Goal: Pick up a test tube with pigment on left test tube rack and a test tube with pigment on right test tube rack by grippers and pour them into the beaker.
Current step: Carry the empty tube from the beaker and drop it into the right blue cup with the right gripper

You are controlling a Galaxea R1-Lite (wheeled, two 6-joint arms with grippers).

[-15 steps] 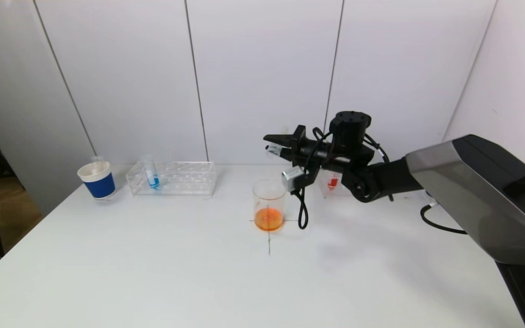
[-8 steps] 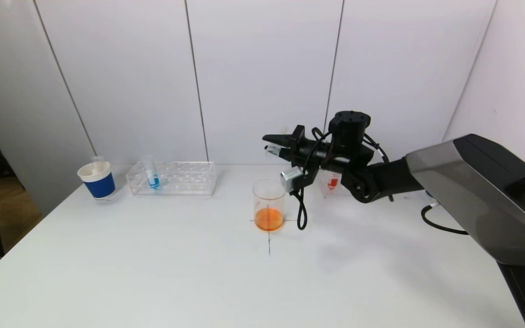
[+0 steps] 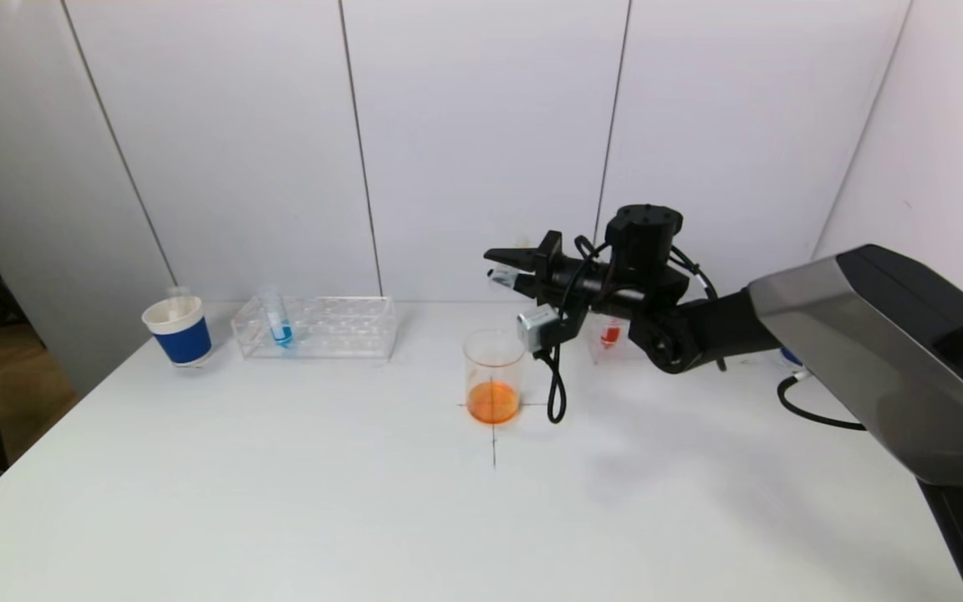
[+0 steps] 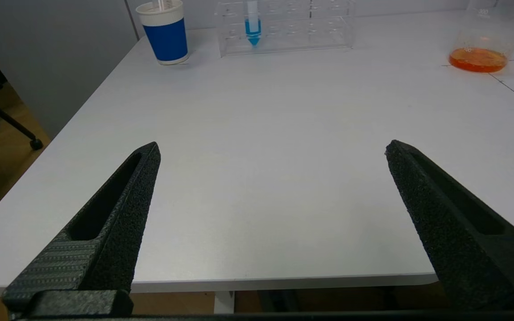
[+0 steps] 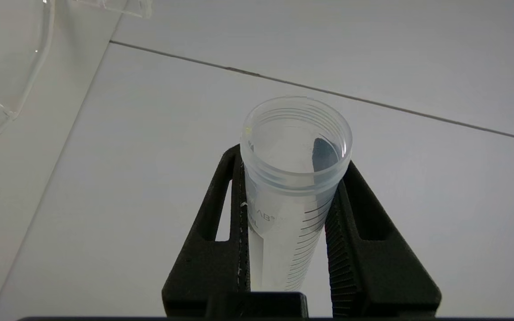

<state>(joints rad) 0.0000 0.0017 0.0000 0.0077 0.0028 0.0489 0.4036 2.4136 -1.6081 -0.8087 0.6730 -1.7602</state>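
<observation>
1. the test tube (image 5: 290, 196) in my right gripper (image 3: 508, 272) looked drained, no pigment visible inside, and it was tipped steeply upside down above the beaker (image 3: 494, 376), open mouth aimed down toward the beaker.
2. over the last second i had drifted only slightly up and rightward from the beaker; orange liquid sat in its bottom, so i judged the right-hand pour finished.
3. my right jaws were clenched on the tube's graduated wall.
4. the blue tube (image 3: 277, 322) stood upright in the left rack (image 3: 318, 328), well left of the beaker, untouched.
5. my left gripper (image 4: 272, 149) was parked far from the beaker, jaws spread wide and empty.
</observation>
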